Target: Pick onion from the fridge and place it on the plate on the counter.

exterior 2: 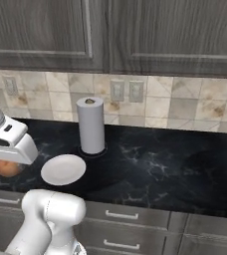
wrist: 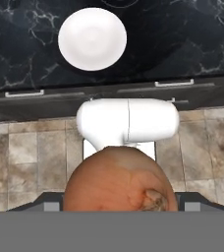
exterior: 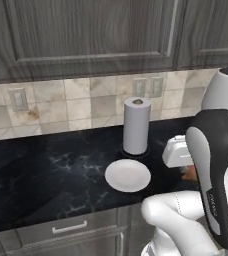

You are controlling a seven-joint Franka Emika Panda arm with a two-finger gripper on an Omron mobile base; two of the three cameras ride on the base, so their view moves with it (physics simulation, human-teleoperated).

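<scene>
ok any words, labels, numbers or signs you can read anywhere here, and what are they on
Robot arm: small light lettering on the dark band of the link, too small and blurred to read.
Nothing readable on the paper-towel roll, plate, counter, wall outlets or cabinet doors.
The onion carries no label.

The left base view looks forward and down from behind the arm's left, over the counter (exterior: 46, 175) toward the tiled backsplash (exterior: 61, 102). The right base view faces the same way from the arm's right. Both share the plate (exterior: 127, 175) and the paper-towel roll (exterior: 136, 125), mid-frame in the left view, left of centre in the right. The hand view looks down from close above the onion (wrist: 120, 179) at its lower edge, with the plate at upper centre.
</scene>
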